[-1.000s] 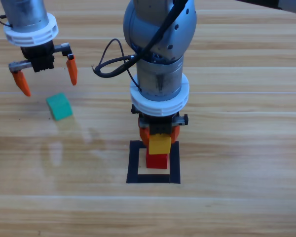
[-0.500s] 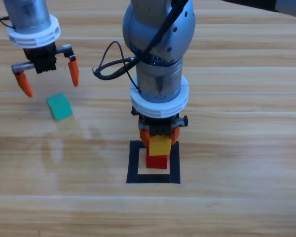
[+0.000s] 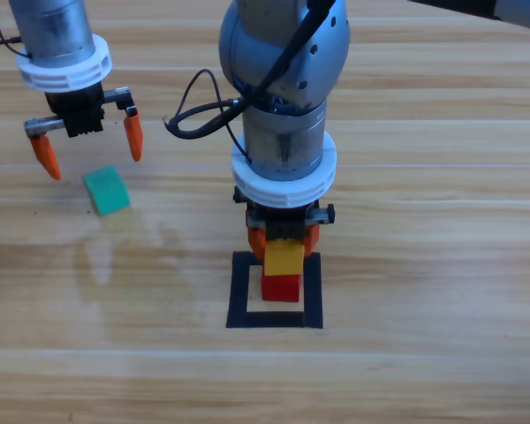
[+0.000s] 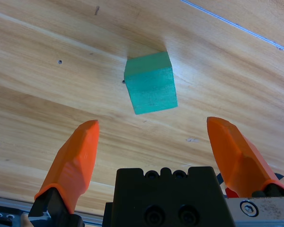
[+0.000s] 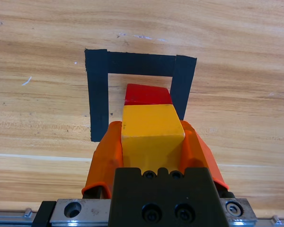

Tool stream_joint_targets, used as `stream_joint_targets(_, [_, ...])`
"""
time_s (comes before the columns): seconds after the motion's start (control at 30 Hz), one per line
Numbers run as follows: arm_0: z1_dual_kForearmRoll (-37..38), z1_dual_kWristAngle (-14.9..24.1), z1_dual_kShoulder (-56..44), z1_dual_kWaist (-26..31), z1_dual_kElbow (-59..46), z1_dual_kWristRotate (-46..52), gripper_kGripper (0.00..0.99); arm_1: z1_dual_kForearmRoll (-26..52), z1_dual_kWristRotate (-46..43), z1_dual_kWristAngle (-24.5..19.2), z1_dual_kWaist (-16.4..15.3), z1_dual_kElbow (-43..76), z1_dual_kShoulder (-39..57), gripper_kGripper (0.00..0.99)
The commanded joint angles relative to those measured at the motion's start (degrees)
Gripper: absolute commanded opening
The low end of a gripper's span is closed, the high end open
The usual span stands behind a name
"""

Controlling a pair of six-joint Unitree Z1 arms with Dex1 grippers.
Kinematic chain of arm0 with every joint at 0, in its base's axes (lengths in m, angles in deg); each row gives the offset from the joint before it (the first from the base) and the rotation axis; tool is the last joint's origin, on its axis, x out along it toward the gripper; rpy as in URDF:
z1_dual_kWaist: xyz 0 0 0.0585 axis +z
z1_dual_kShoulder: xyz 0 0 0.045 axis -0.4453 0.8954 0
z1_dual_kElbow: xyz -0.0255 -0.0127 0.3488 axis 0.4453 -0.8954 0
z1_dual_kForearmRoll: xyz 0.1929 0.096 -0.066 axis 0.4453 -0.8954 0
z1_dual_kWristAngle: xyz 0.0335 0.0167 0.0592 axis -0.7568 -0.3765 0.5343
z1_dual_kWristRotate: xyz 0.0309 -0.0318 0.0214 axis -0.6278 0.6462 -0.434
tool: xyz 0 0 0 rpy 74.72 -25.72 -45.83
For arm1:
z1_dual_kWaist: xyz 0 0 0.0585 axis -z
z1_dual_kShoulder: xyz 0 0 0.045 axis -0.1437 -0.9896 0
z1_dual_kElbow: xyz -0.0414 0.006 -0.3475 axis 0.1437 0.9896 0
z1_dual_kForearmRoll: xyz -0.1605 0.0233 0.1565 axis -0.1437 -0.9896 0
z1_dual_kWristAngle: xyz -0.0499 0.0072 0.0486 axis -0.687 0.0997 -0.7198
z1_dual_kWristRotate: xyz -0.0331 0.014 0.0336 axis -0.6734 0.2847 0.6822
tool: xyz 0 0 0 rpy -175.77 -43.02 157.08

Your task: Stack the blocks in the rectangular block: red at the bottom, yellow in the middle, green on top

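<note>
— Where was the yellow cube?
— Clamped in the right gripper atop the red cube, inside the tape square; the left gripper hung wide open above the teal-green cube.

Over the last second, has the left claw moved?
Yes. In the high view the left claw has slid right and slightly down, nearing the green cube, which has not moved. Its jaws are open.
</note>
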State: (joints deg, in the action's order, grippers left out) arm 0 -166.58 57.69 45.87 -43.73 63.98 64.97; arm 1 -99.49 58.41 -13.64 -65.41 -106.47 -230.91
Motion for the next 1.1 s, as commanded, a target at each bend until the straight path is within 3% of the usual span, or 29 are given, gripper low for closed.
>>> stream_joint_targets(0.03, [0.2, -0.6, 2.92, -0.82, 0.49, -0.73, 0.973, -0.6, 0.56, 0.52, -1.74, -0.4, -4.72, 0.0])
stream_joint_targets(0.8, [0.47, -0.69, 4.15, -0.73, 1.19, -1.52, 0.973, -0.6, 0.39, 0.78, -2.0, -1.01, -5.86, 0.029])
stream_joint_targets(0.83, [0.47, -0.69, 4.24, -0.73, 1.28, -1.52, 0.973, -0.6, 0.3, 0.87, -2.0, -1.28, -6.04, 0.178])
stream_joint_targets(0.87, [0.47, -0.69, 4.24, -0.82, 1.37, -1.52, 0.973, -0.6, 0.3, 0.78, -2.0, -1.28, -6.04, 0.399])
stream_joint_targets(0.9, [0.47, -0.69, 4.24, -0.73, 1.37, -1.52, 0.973, -0.69, 0.3, 0.69, -2.0, -1.36, -6.04, 0.716])
stream_joint_targets(0.93, [0.47, -0.78, 4.24, -0.73, 1.37, -1.52, 0.973, -0.87, 0.39, 0.69, -2.0, -1.45, -5.86, 0.93])
stream_joint_targets(1.0, [0.47, -0.78, 4.24, -0.82, 1.37, -1.52, 0.971, -0.95, 0.39, 0.43, -2.0, -1.63, -4.98, 0.985])
stream_joint_targets(1.1, [0.47, -0.87, 4.33, -0.73, 1.46, -1.52, 0.971, -0.87, 0.65, -0.71, -2.18, -1.89, -1.73, 0.99])
